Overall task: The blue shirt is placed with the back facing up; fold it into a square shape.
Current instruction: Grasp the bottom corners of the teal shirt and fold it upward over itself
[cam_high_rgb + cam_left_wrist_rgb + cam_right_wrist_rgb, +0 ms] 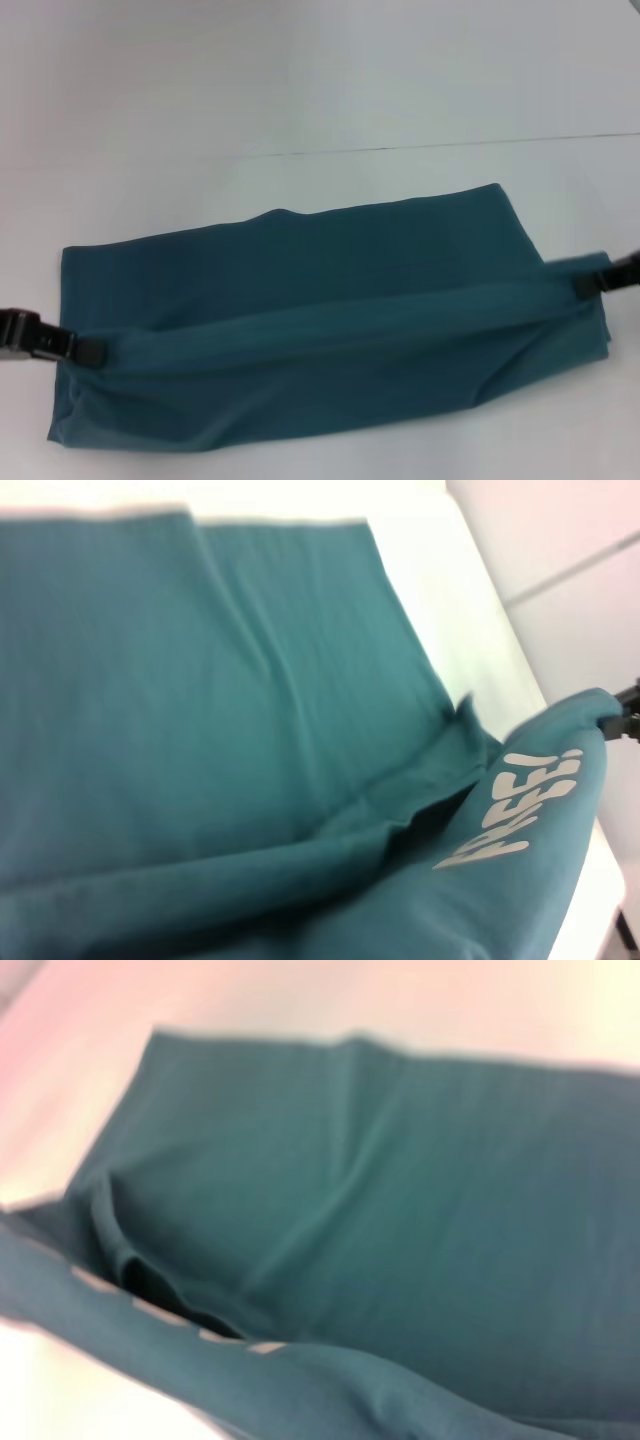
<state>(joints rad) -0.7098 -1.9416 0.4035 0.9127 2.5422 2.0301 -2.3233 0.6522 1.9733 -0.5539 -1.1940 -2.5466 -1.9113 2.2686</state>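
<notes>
— Head view?
— Showed the blue shirt [330, 330] stretched wide across the white worktop [300, 90], a raised fold running end to end. Left gripper [88, 349] clamped shut on the fold's left end, right gripper [585, 283] pinched on its right end.

— Left wrist view?
— Caught white "FREE!" lettering [515, 810] on the lifted flap, far corner apparently held by the right gripper's jaws.

— Right wrist view?
— Only blurred teal cloth over pale worktop.

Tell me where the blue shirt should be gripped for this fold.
Grip the blue shirt at the two ends of its raised near edge, each from its outer side, as the left pincer and right pincer do: the edge runs straight and taut between them.
</notes>
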